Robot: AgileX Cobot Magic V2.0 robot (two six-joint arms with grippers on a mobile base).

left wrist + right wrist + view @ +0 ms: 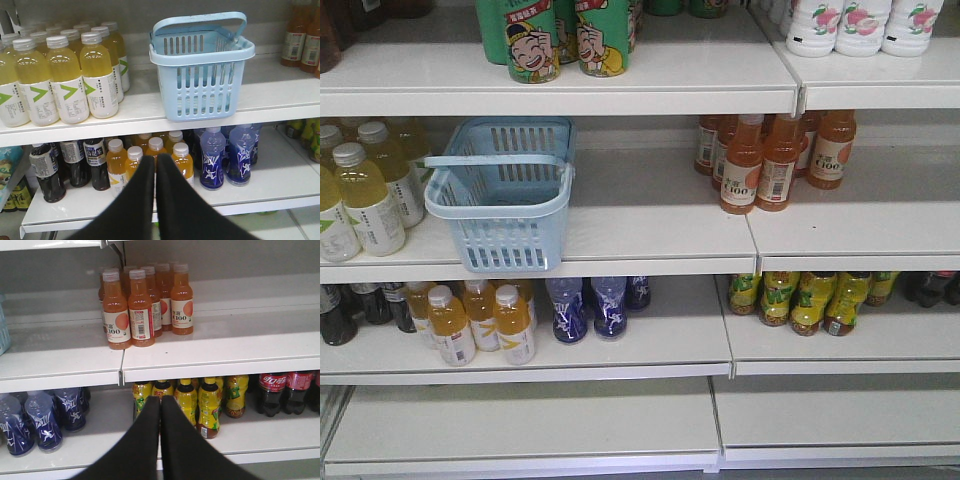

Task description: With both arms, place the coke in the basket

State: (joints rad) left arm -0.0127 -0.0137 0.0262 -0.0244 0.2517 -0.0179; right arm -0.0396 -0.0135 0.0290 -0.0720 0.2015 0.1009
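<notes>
1. My left gripper is clenched, fingers pressed together with nothing between them. My right gripper is the same: closed and empty.
2. The basket stands upright on the left part of the middle shelf, at its near edge, just right of the pale yellow bottles. Its handle crosses above the opening.
3. I can see the coke in view. The dark cola bottles, low on the right, are the coke.
4. So I judge the step in hand is reaching a coke bottle with my right gripper. I need not look wider before I commit my right arm.
5. Once I reach it, I would spread the fingers before closing in and take the bottle at mid-body, upright.
6. The handle may block the drop. I would have my left gripper steady the basket rim while my right lowers the bottle beside the handle.
</notes>
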